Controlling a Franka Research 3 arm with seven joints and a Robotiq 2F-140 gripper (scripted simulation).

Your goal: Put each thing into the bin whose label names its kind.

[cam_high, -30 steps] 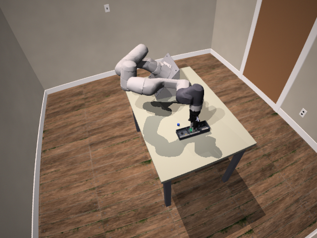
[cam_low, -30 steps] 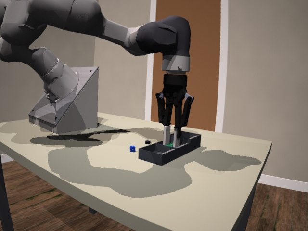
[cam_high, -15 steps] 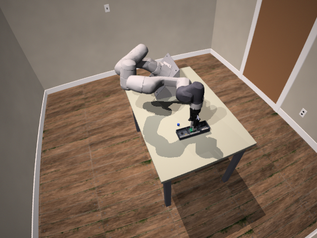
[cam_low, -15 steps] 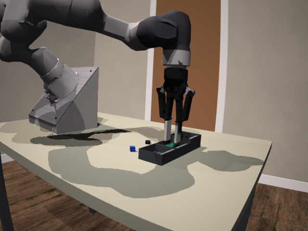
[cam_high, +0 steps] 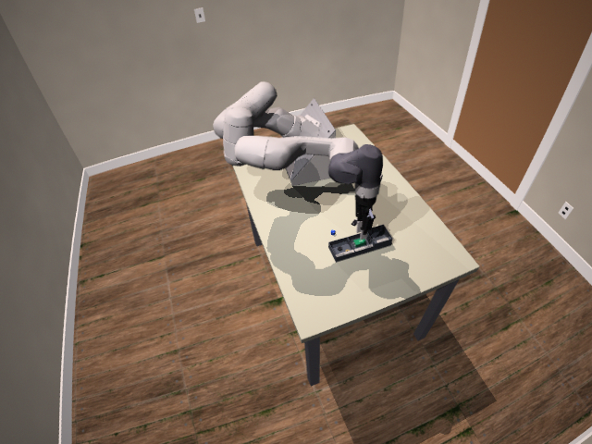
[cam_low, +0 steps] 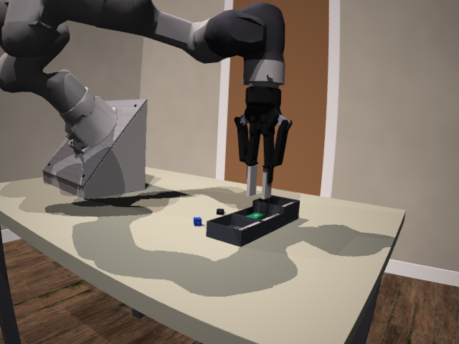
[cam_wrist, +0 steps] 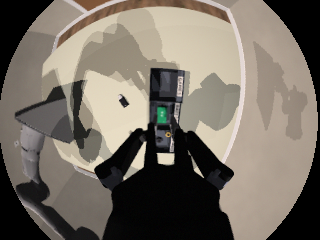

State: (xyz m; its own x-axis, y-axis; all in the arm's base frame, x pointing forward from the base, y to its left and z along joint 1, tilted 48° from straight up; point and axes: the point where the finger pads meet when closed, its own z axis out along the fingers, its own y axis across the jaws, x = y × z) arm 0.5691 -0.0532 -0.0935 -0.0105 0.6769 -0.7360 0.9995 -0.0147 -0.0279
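Two small blocks on the table, a green piece inside the tray

Going from left to right across my exterior view, the arm's sloped mount [cam_high: 313,108] [cam_low: 137,178] stands on the pale table [cam_high: 329,305] [cam_low: 148,274] [cam_wrist: 215,50]. Next comes a blue die [cam_high: 333,232] [cam_low: 197,221], well apart from the mount and near the tray. A little farther right I have a small black block [cam_high: 354,222] [cam_low: 220,211] [cam_wrist: 123,101], also on the table and outside the tray.

Then the dark three-bin tray [cam_high: 336,258] [cam_low: 241,236] [cam_wrist: 151,92] itself, standing on the table. Its nearest bin in this view holds a yellow ring [cam_high: 347,251] [cam_wrist: 168,134] and a dark roundish item [cam_high: 339,249] [cam_wrist: 159,140] that I can't identify. The green piece [cam_high: 359,241] [cam_low: 255,215] [cam_wrist: 162,115] is in the middle bin. White label strips run along one side; their print is too small for me to read reliably.

My gripper [cam_high: 363,233] [cam_low: 258,195] [cam_wrist: 164,120] points downward over the tray, its fingers a modest gap apart with nothing clasped between them.

Pincer [cam_high: 363,234] [cam_low: 258,196] [cam_wrist: 164,120] — higher above bins [cam_high: 363,252] [cam_low: 272,225] [cam_wrist: 165,101]
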